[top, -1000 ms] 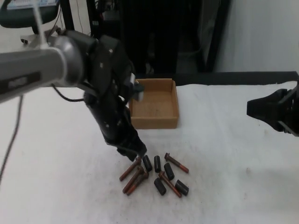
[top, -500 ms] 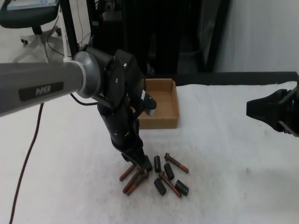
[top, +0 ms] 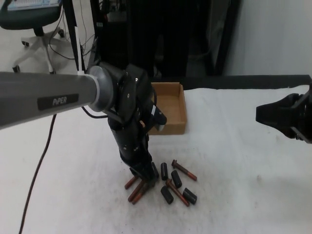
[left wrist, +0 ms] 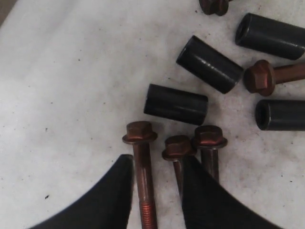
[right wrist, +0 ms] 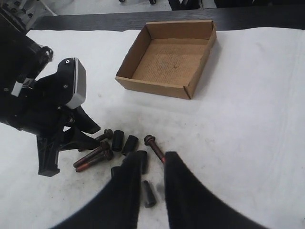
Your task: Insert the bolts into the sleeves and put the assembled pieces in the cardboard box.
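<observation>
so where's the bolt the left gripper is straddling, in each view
high view: the bolt pokes out low centre, under the left gripper.
left wrist view: the bolt lies between that gripper's open fingers, head pointing away from the wrist.
right wrist view: its head shows beside the left gripper, shaft partly behind it.
shared landmark: the black sleeve lying just past the bolt's head.

We see a white cloth-covered bench (top: 253,195) speckled with dark flecks, a black strip (top: 243,81) along its far edge, an office chair (top: 29,19) on castors at far left, dark upright posts (top: 222,36) behind, a pale wall (top: 273,34) at far right
</observation>
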You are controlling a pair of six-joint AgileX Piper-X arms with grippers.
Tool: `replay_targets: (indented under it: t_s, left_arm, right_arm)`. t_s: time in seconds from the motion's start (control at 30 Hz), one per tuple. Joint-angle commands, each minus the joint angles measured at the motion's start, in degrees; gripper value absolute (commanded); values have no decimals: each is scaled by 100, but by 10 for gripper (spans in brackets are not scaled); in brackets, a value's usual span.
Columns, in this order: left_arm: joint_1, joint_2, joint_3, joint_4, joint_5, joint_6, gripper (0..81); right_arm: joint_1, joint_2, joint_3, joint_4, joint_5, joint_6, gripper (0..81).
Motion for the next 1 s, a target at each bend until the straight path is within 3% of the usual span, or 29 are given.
replay_targets:
  t_s: [0.0, 0.53, 0.97]
  left_arm:
    - [-20, 37, -39, -51, -156, 6, 324]
    - [-20, 316, -20, -40, -563, 391, 324]
    - [-20, 501, -20, -204, 132, -192, 324]
  right_arm:
    - [-7, -10, -60, -26, -75, 8, 180]
    - [-7, -10, -60, -26, -75, 8, 180]
    - [-7, -10, -60, -26, -75, -18, 180]
